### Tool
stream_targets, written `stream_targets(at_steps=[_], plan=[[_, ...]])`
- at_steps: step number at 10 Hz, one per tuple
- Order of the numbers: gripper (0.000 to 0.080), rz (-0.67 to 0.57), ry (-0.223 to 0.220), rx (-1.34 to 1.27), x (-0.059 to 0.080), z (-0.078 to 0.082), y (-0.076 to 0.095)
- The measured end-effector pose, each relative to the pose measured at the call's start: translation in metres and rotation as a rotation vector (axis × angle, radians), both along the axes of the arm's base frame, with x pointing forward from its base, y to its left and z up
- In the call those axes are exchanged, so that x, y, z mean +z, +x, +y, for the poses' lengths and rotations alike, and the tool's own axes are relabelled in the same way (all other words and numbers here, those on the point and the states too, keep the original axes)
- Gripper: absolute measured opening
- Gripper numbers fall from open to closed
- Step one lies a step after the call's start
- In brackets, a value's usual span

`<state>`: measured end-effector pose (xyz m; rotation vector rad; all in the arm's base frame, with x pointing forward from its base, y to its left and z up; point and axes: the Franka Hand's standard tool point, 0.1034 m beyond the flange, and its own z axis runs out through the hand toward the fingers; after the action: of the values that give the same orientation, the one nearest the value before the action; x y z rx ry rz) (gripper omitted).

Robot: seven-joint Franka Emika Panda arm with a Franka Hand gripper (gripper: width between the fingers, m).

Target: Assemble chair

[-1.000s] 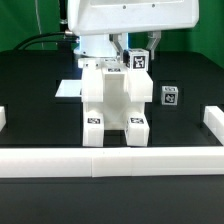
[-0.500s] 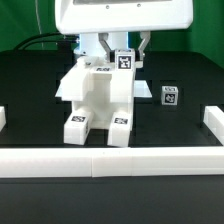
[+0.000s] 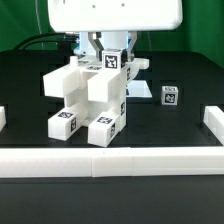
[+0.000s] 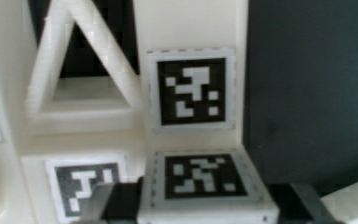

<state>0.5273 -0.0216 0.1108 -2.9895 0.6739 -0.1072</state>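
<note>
The chair [image 3: 90, 100] stands partly assembled at the centre of the black table [image 3: 30, 75], seen at twelve o'clock from the long white border wall [image 3: 110, 160] in the exterior view. It is a blocky white structure, turned at an angle, with tagged feet nearest the wall. From where I stand, the gripper [image 3: 115, 55] comes down on the top of the structure from under the large white arm housing. Dark fingers [image 4: 131, 205] in the wrist view flank a tagged white part on both sides, so the jaws appear narrowed around a top piece of the chair; actual contact cannot be confirmed from either view. A grip at the top probably lets the arm turn or steady the whole assembly without disturbing the joints lower down.

A separate small tagged part [image 3: 170, 96] lies at three o'clock of the chair, well apart, probably waiting for a later step.

The table surface is matte black and otherwise uncluttered. Short white wall segments sit at both side edges. Behind the table hangs a dark green curtain.
</note>
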Motion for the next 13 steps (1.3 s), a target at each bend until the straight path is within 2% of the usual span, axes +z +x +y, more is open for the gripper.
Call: stream_targets(at_steps=[1, 2, 3, 4, 6, 10, 12, 13], plan=[[0.0363, 0.001, 0.001, -0.007, 0.000, 0.000, 0.000], [0.0363, 0.000, 0.000, -0.004, 0.000, 0.000, 0.000], [0.0546, -0.001, 0.000, 0.000, 0.001, -0.001, 0.001], [0.0617, -0.002, -0.002, 0.008, 0.001, -0.002, 0.001], [0.0643, 0.001, 0.008, 0.003, 0.006, -0.002, 0.001], [0.0649, -0.013, 0.075, 0.013, 0.052, 0.027, -0.006], [0.0649, -0.010, 0.095, -0.040, 0.059, 0.047, -0.018], [0.0649, -0.010, 0.093, -0.027, 0.057, 0.046, -0.017]])
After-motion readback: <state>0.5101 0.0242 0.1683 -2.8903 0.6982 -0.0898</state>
